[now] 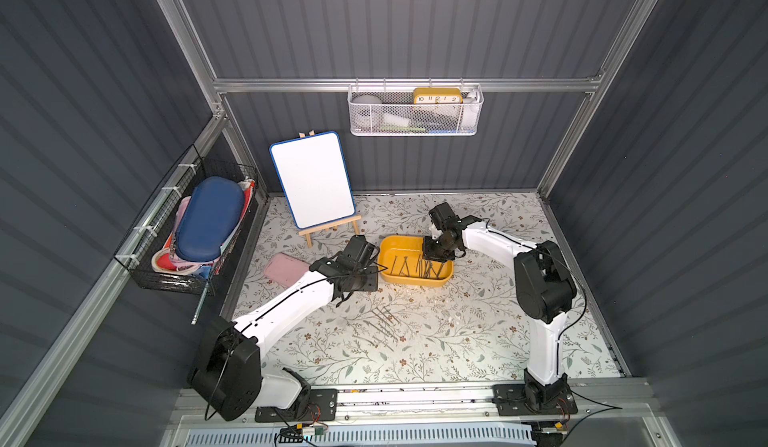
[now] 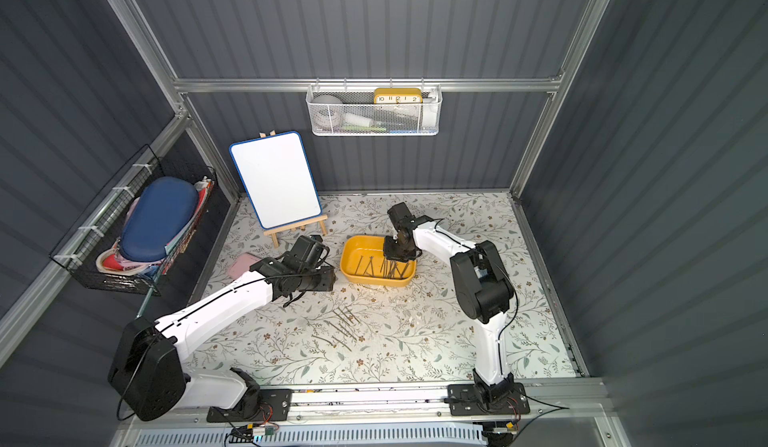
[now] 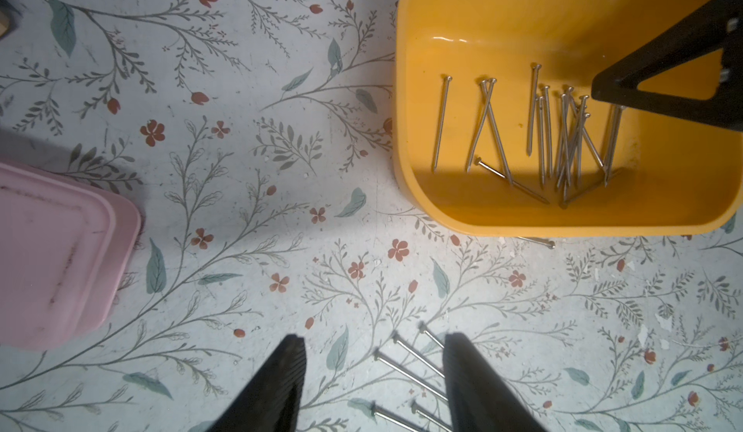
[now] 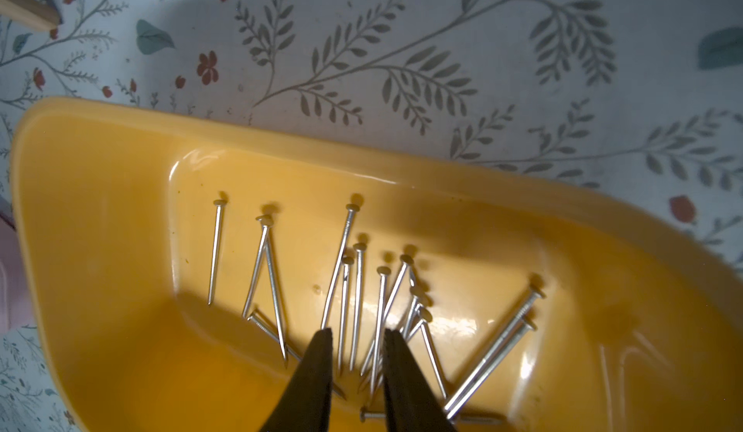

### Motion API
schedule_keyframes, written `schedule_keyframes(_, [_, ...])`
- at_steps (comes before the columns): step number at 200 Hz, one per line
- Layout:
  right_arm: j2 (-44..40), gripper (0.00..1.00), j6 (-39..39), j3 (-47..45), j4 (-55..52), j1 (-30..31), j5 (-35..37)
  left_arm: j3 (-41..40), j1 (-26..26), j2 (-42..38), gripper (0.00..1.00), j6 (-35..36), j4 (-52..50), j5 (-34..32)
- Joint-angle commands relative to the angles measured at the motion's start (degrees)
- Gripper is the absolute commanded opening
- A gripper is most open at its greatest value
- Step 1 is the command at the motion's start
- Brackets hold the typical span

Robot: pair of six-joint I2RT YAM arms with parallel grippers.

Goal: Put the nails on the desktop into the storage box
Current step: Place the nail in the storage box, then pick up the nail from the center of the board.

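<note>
Here, thin metal nails (image 4: 356,301), glossy tub (image 4: 120,209)

**Left arm (image 1: 286,303) low, right arm (image 1: 544,341) folded high**

The left arm stretches from the near left toward the centre, its left gripper (image 3: 374,337) spread wide and empty. The right arm's forearm reaches left from a raised elbow; the right gripper (image 4: 358,330) points down, jaws slightly parted.

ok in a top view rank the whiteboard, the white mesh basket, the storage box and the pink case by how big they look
1. whiteboard and white mesh basket: look about alike, and the basket hangs higher, nearer the camera, so unranked
2. storage box
3. pink case, partly hidden behind the left arm
</note>
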Motion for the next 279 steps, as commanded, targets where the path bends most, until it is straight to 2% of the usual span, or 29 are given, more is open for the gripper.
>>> schedule_keyframes(1, [-7.35,0.31,-3.72,-1.41,0.65,1.58,-1.92,-1.34,0.37,-2.54,0.6,-1.09,-0.22,-0.07])
schedule_keyframes(25, [-14.68,0.35,-7.72,-4.43,-0.77,5.73,-2.9,-4.06,0.33,-4.62,0.61,-1.88,0.77,1.62])
schedule_keyframes(52, [-18.64,0.35,-12.17,-8.44,-4.56,15.51,-0.91,-5.82,0.42,-4.91,0.61,-5.91,-0.85,0.29])
schedule_keyframes(75, [-18.94,0.35,-12.16,-13.12,-2.75,23.18,3.82,-5.42,3.3,-1.6,0.64,-9.27,-4.12,0.03])
schedule_keyframes(99, [-16.1,0.35,-11.84,-13.77,-1.58,26.9,5.12,-6.26,6.25,-0.99,0.63,-9.57,-3.19,1.68])
schedule_keyframes(188, [-4.64,0.34,-17.22,-7.6,-4.09,29.98,9.04,-9.8,13.56,-4.74,0.65,-8.43,0.15,4.73])
schedule_keyframes(229, [-0.82,0.34,-18.66,-4.18,-4.44,29.96,12.43,-10.04,14.31,-6.14,0.65,-7.42,0.05,4.79])
schedule_keyframes(279, [3.86,0.33,-19.84,-0.52,-5.19,29.9,13.19,-9.85,14.48,-6.55,0.65,-6.71,-0.13,4.91])
